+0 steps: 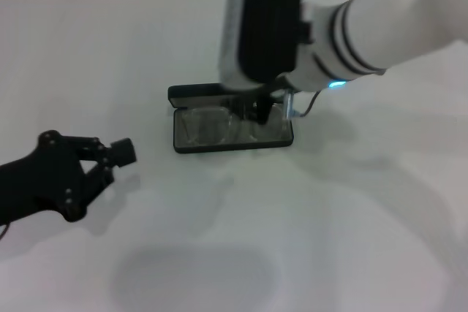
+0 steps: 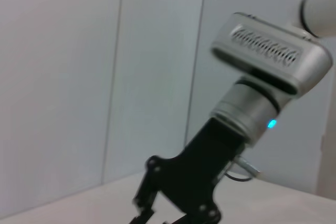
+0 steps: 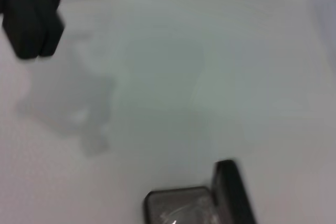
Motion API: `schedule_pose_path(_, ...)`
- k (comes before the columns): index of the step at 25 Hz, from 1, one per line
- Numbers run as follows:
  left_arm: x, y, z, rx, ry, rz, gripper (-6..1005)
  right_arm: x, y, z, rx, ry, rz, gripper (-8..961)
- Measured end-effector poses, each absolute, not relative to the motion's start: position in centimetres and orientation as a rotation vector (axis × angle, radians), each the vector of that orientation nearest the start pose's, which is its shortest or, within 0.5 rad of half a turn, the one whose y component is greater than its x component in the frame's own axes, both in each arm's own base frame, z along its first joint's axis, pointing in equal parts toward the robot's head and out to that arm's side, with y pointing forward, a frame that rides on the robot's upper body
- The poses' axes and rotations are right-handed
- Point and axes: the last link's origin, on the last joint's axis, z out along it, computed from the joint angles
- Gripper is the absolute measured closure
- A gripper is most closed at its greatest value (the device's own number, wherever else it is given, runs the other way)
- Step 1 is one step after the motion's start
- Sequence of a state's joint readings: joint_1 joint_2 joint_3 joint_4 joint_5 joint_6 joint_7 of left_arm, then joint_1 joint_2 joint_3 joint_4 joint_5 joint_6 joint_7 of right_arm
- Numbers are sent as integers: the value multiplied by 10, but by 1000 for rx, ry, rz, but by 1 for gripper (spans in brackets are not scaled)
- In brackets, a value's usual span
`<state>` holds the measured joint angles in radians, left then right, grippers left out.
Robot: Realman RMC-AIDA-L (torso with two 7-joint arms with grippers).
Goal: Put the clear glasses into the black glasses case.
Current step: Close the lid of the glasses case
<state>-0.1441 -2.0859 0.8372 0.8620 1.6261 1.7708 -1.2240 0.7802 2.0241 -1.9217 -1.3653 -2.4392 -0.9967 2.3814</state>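
Observation:
The black glasses case (image 1: 180, 141) lies open in the middle of the white table, its lid (image 1: 191, 93) standing up at the far side. The clear glasses (image 1: 208, 125) lie inside it on the lining. My right gripper (image 1: 259, 112) hangs just over the right half of the case, mostly hidden by its own wrist. The right wrist view catches the case (image 3: 157, 201) with a glint of the glasses (image 3: 178, 214). My left gripper (image 1: 123, 153) hangs in the air at the near left, shut and empty, well apart from the case.
The white table (image 1: 329, 239) spreads around the case on all sides. A pale wall (image 2: 63, 77) rises behind it. The left gripper (image 3: 32, 22) also appears in the right wrist view, and the right arm's wrist (image 2: 247, 108) in the left wrist view.

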Motion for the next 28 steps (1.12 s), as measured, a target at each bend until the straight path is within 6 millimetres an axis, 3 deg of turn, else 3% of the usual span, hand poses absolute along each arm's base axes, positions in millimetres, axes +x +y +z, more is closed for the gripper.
schedule_pose_path(4, -291, 240, 45, -2517, -428, -997, 963, 77, 361, -61, -2628, -103, -33, 715)
schedule_pose_path(6, -287, 244, 47, -2501, -409, -1021, 963, 100, 358, -49, -2569, -16, 75, 713)
schedule_pose_path(8, -281, 250, 48, -2499, -386, -1045, 963, 107, 357, -46, -2556, 17, 112, 711)
schedule_pose_path(9, -277, 255, 47, -2503, -373, -1058, 963, 127, 352, -34, -2531, 128, 226, 710)
schedule_pose_path(13, -263, 275, 43, -2515, -336, -1088, 963, 150, 348, -10, -2517, 272, 436, 706)
schedule_pose_path(17, -250, 298, 38, -2509, -315, -1078, 963, 177, 344, 31, -2507, 389, 867, 701)
schedule_pose_path(21, -232, 326, 24, -2489, -356, -1125, 963, 220, 329, 61, -2379, 430, 1262, 697)
schedule_pose_path(23, -225, 339, 19, -2462, -392, -1145, 963, 238, 321, 62, -2332, 455, 1323, 695)
schedule_pose_path(28, -206, 369, -12, -2493, -460, -1051, 963, 271, 302, 42, -2291, 532, 1265, 689)
